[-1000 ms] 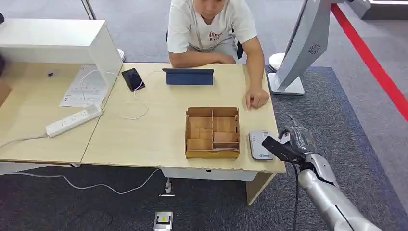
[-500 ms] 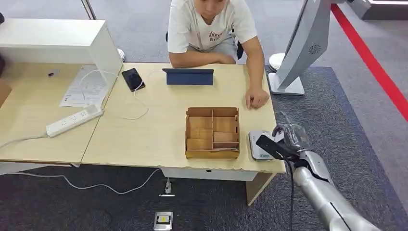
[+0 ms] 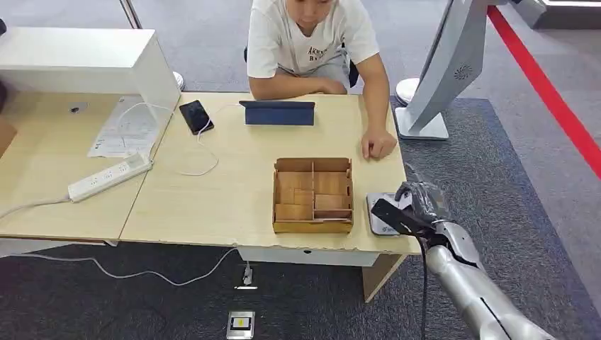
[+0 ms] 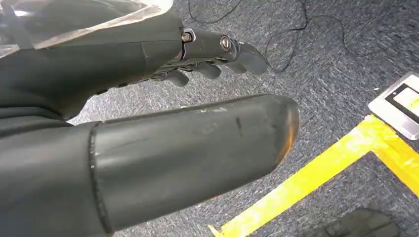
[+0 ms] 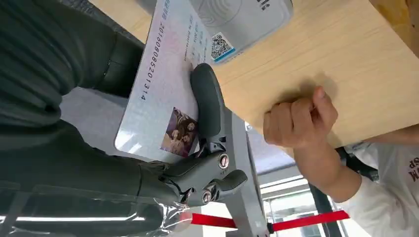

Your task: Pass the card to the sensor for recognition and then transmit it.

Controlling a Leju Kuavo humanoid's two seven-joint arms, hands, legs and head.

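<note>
Here the card (image 5: 163, 94) lay flat in the right hand (image 3: 419, 200), pinched between the thumb under it and a dark finger across its printed face, beside the small photo. It hung off the desk's (image 3: 212, 191) right edge near the front corner, its leading end just reaching over the sensor (image 3: 379, 212), a pale reader that sat by that corner. The card's long axis ran from the palm out toward the sensor, with the line of digits along one long side; its face was turned away from the reader's top, as far as the wrist view showed.

It looked thin, stiff and light, with a glossy skin likely to slip under a loose pinch. Holding it at the rear end, as here, seemed right, since that left the front free to cover the reader.

The left hand (image 4: 217, 54) hung over the carpet (image 4: 321, 74), fingers loosely curled and apart, holding nothing.

Left of the sensor stood a wooden tray (image 3: 312, 195) with compartments. A person sat at the far edge behind a tablet (image 3: 277, 112), one fist (image 3: 378, 145) resting on the desk near the right edge.
</note>
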